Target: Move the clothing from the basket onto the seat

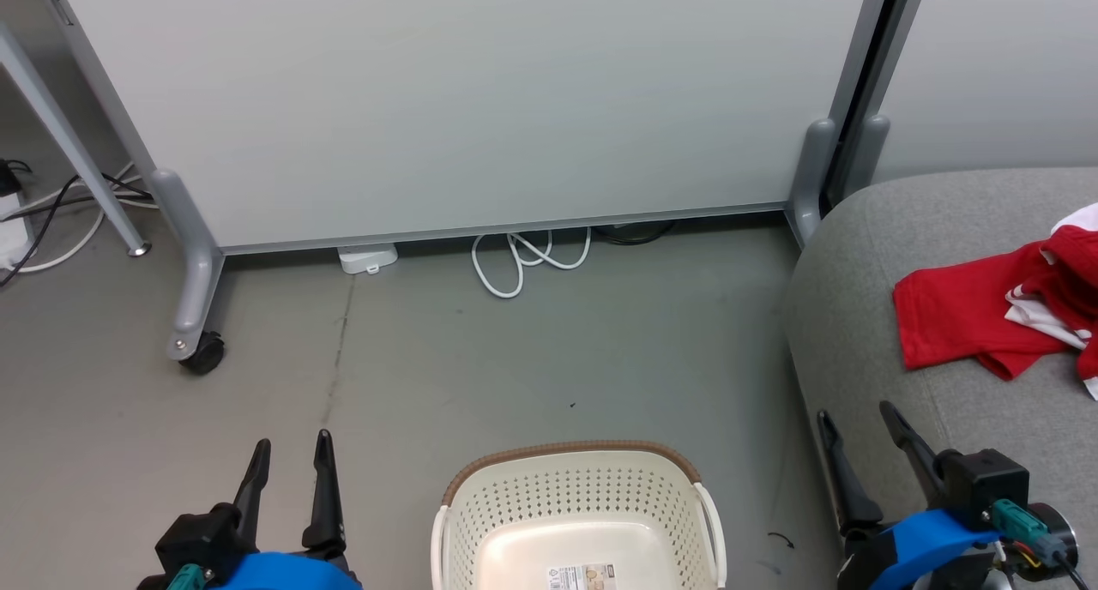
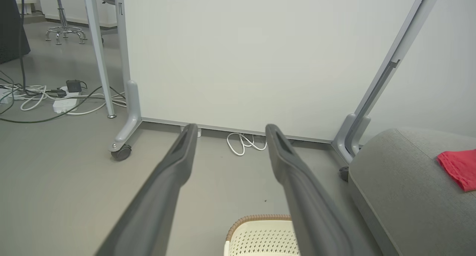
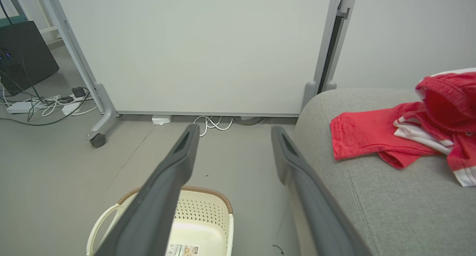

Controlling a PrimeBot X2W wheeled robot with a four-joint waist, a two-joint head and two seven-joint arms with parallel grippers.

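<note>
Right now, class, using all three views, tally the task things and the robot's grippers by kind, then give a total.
Red garments: 2
Basket: 1
Seat: 1
Grippers: 2, left gripper and right gripper
Total: 6

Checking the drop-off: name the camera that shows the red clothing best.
The right wrist view: the clothing lies on the seat, folds and white stripes clear. The head view crops it at its right edge; the left wrist view catches one red corner.
</note>
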